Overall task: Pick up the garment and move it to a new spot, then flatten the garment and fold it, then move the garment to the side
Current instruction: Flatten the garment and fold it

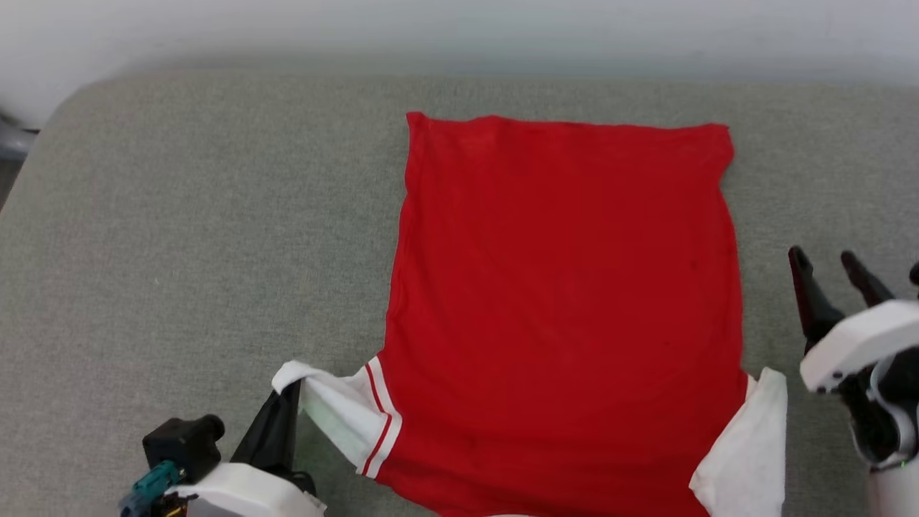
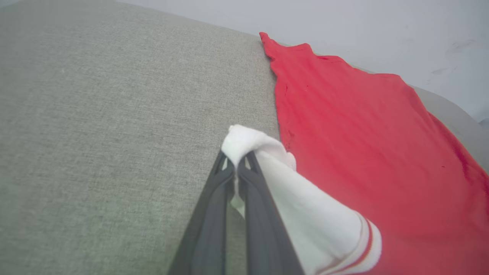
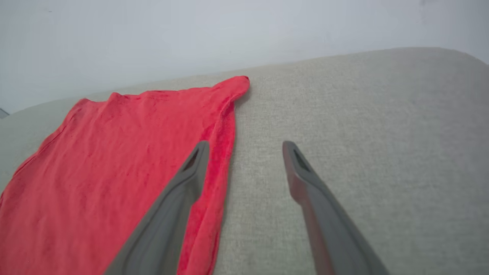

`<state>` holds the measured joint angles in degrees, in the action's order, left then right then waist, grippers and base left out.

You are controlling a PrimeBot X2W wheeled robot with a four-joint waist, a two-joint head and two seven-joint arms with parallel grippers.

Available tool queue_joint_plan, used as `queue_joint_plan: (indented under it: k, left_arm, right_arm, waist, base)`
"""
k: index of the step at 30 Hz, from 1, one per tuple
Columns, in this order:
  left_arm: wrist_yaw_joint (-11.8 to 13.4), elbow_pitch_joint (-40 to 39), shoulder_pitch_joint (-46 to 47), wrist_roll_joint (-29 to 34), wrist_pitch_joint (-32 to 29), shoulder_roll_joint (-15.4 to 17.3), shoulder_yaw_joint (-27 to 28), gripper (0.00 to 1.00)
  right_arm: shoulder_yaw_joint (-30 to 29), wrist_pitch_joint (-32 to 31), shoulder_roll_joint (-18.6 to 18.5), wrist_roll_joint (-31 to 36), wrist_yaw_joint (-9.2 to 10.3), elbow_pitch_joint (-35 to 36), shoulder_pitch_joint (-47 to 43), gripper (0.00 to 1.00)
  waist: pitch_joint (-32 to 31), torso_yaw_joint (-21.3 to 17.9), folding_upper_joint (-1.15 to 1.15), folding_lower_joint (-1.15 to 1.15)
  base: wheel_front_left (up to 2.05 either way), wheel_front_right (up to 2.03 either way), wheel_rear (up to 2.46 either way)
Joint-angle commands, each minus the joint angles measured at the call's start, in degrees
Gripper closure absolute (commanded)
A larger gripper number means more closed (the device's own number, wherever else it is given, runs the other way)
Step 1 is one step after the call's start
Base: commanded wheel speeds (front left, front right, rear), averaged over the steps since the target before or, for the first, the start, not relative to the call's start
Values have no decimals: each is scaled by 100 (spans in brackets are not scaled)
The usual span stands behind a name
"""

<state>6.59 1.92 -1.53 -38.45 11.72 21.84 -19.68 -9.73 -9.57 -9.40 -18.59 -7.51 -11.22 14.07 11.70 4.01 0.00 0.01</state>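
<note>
The garment (image 1: 567, 309) lies flat on the grey cushioned surface (image 1: 201, 237), plain red side up, hem at the far end. Its white left sleeve (image 1: 337, 409) is pulled out sideways, and my left gripper (image 1: 291, 388) is shut on the sleeve's tip. The left wrist view shows that gripper (image 2: 237, 162) pinching the white cloth (image 2: 244, 139), with the red body (image 2: 366, 145) to its right. My right gripper (image 1: 826, 258) stands open beside the garment's right edge, nothing between its fingers. The right sleeve (image 1: 747, 445) lies loose near it. From the right wrist, the open gripper (image 3: 246, 147) hovers over grey fabric beside the red edge (image 3: 223, 126).
A pale wall (image 1: 459, 29) runs behind the cushioned surface. The surface's rounded left corner (image 1: 72, 100) drops off toward a dark object (image 1: 11, 140) at the far left.
</note>
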Motion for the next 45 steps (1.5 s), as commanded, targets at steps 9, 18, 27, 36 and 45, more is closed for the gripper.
queue_joint_plan:
  k: [9,18,27,36,45]
  left_arm:
    - [-464,69,916,350,273,-309,-218,100]
    - [-749,116,1339,617,346,-572,-267,100]
    - [-901,202,1448,753,358,-730,-163,100]
    - [-977,334,1275,865,360,-817,74,100]
    - [-802,479,807,863,320,-576,332,100]
  right_arm:
    - [80,-1311,-654,-23,3,-1879,2460,0]
    - [152,-2179,-1021,376,4,-3120,4159,0]
    - [327,-3791,-936,773,4,-4487,4295,87]
    - [449,-3503,-1229,796,7,-4035,4497,100]
    - [826,-3334,-1645,309,6,-2917,3759,100]
  waist:
    - [1144,657,0,-1]
    - [1671,1009,0,-1]
    - [1886,1094,0,-1]
    - [1576,973,0,-1]
    - [685,426,0,-1]
  base:
    - [0,0,0]
    - [0,0,0]
    - [0,0,0]
    - [0,0,0]
    - [0,0,0]
